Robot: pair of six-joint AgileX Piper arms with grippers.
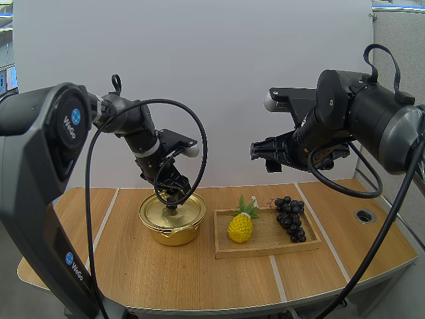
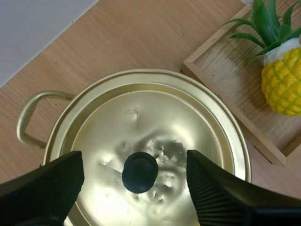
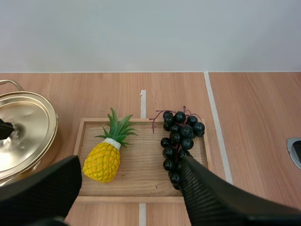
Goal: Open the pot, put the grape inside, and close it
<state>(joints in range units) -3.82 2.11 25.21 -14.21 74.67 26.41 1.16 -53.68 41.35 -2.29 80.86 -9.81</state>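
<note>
left wrist view: the left gripper [image 2: 134, 162] is spread wide astride the knob [image 2: 140, 172] of the lid [image 2: 155, 117]. right wrist view: grapes [image 3: 179, 139] are laid on the tray [image 3: 141, 190], the right gripper [image 3: 129, 165] held wide above a wooden table [image 3: 254, 117].

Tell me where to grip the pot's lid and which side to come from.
Grip the black knob at the centre of the lid, coming straight down from above. The lid lies flat on the pot, shallow and dented around the knob; only the knob stands up. The open left gripper straddles it.

Bright, even light; glare blotches the lid [image 2: 160, 127]; a soft shadow lies beneath the pot [image 1: 174, 229]; the high view's edges perhaps bow.
</note>
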